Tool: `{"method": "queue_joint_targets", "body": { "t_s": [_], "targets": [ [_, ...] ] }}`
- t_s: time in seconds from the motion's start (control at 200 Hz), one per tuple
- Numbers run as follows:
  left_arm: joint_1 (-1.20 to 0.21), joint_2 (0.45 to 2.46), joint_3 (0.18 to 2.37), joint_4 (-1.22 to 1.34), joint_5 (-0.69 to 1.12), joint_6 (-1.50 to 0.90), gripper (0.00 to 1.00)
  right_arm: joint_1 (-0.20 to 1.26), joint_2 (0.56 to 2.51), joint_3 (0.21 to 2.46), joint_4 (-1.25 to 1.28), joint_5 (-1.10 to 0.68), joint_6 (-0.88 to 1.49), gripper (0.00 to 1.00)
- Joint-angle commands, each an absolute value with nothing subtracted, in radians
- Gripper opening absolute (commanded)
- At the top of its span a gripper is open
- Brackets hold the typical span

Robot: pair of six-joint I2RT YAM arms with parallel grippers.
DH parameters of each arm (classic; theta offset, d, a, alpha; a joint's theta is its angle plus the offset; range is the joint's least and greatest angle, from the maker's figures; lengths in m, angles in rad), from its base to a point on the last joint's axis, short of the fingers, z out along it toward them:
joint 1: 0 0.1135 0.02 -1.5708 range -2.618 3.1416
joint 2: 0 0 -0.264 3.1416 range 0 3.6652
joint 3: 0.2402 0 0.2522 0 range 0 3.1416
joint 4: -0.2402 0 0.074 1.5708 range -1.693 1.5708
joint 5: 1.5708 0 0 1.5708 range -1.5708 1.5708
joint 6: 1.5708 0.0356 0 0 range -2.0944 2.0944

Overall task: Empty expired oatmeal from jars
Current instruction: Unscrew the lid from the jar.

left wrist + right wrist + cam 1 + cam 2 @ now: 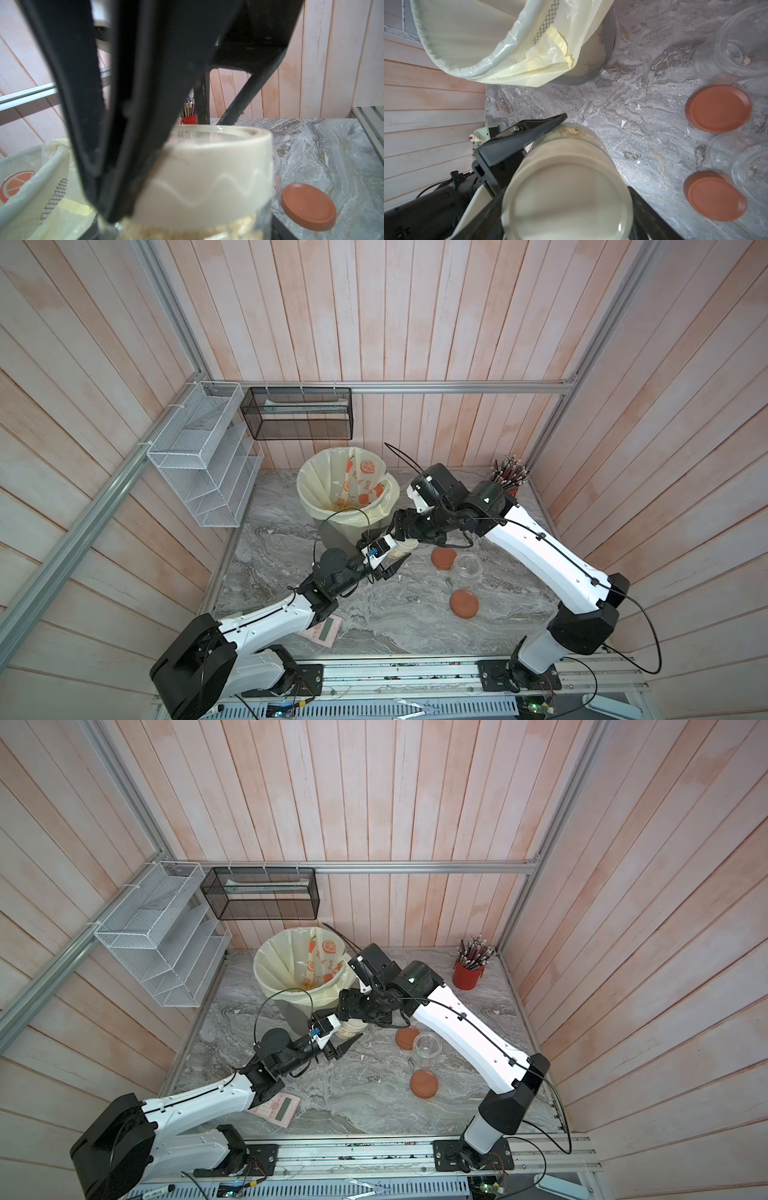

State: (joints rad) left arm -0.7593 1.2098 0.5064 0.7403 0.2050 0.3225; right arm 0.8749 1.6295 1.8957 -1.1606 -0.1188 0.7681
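Note:
A clear jar [400, 551] with a cream lid [566, 197] is held up above the marble table beside the bin. Pale oatmeal [187, 226] shows through the glass under the lid. My left gripper [394, 560] comes in from the side and is shut on the jar's body. My right gripper [405, 536] reaches down from above, its jaws shut on the cream lid. Two more jars [733, 45] [747, 166] stand open, holding only a few flakes. Their two terracotta-orange lids [442, 558] [464, 603] lie on the table beside them.
The grey mesh bin [593, 54] with a cream orange-print liner [305, 493] stands just behind the held jar. A red pencil cup [469, 973] is at the back right and a pink calculator [276, 1108] lies under the left arm. Wire shelves [199, 456] hang on the left wall.

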Motion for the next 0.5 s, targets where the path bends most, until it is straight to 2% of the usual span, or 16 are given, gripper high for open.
{"method": "queue_joint_targets", "body": {
  "t_s": [0.0,0.095,0.395,0.495],
  "targets": [
    [-0.754,1.205,0.547,0.804,0.214,0.318,0.08,0.880,1.649,1.920,-1.213,-0.089,0.729,0.74],
    [-0.748,1.197,0.539,0.815,0.242,0.287,0.08,0.891,1.647,1.924,-1.191,-0.098,0.688,0.70],
    [-0.718,1.171,0.500,0.869,0.402,0.137,0.04,0.911,1.646,1.934,-1.133,-0.172,0.378,0.66],
    [-0.718,1.162,0.494,0.864,0.430,0.116,0.04,0.911,1.651,1.937,-1.134,-0.203,0.265,0.58]
  ]
}}
